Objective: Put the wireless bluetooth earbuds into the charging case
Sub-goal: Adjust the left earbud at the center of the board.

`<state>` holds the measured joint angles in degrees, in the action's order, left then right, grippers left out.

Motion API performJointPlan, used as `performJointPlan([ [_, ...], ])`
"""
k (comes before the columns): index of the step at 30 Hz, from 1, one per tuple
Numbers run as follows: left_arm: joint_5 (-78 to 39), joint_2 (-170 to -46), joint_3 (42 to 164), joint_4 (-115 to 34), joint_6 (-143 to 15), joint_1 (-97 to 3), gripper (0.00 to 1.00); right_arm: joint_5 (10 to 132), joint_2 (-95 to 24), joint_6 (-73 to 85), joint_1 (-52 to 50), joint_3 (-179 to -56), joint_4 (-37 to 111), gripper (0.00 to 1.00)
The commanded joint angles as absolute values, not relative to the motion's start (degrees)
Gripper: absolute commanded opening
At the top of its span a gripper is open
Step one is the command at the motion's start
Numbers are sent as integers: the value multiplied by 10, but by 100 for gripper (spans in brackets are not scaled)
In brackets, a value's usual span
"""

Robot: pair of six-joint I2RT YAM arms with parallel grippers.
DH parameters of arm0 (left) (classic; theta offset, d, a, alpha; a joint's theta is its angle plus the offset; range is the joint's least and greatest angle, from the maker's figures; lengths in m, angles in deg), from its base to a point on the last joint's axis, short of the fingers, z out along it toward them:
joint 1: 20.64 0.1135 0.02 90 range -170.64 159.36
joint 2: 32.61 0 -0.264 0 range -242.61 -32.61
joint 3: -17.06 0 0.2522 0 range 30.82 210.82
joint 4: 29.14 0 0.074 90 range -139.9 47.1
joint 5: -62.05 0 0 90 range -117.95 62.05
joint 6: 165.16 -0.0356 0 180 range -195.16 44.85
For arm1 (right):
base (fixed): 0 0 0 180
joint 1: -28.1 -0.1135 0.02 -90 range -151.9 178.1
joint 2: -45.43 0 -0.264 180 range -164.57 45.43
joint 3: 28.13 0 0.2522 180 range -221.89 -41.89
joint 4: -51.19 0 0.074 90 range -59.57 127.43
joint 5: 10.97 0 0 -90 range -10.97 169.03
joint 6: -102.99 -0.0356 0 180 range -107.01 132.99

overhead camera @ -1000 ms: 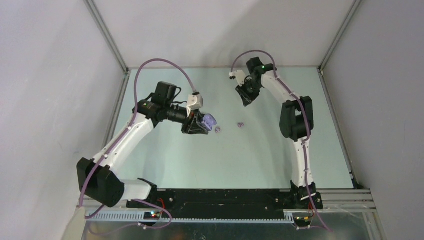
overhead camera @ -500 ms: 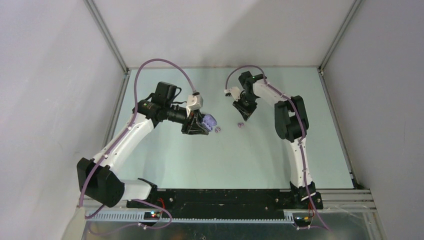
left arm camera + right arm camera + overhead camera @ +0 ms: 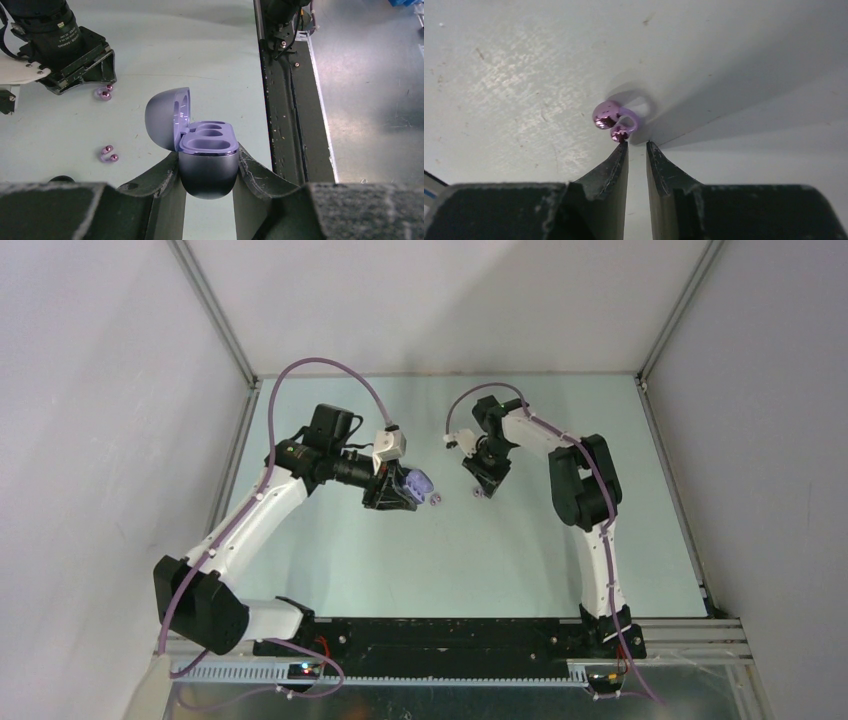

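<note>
Lilac-grey plastic with a purple inner tray, the charging case [image 3: 205, 150] is clamped by its rounded base between both fingers of the left gripper [image 3: 208, 165]. Its lid [image 3: 162, 117] is swung up and its two wells are showing. The nearer earbud [image 3: 108, 154] lies on the pale green table [image 3: 400, 570] just beside the case, on its lid side. The farther earbud [image 3: 615, 120] lies further out on that same side, well apart from the case, so the nearer one sits roughly on the line between them. The right gripper [image 3: 636, 146] stands over the farther one, its jaws nearly together with only a narrow slot between them and nothing in it. One fingertip is right at the bud's lower ball; whether it touches cannot be told. Both wrist views show the bud's form: two glossy rounded ends joined by a pale lilac arch. The left wrist view shows the open wells and, on the case's side away from the lid, a black rail [image 3: 277, 100]. From above, the case is a small lilac blot and both buds are specks.
</note>
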<state>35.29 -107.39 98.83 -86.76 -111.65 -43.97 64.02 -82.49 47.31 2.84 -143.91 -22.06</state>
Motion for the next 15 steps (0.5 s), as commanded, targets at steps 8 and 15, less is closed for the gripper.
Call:
performJointPlan([
  [8, 373, -1054, 989, -867, -1130, -441, 0, 565, -793, 493, 2, -1418, -223, 23],
  [15, 373, -1052, 989, -871, -1136, -441, 0, 553, -786, 488, -1, -1422, -239, 23],
])
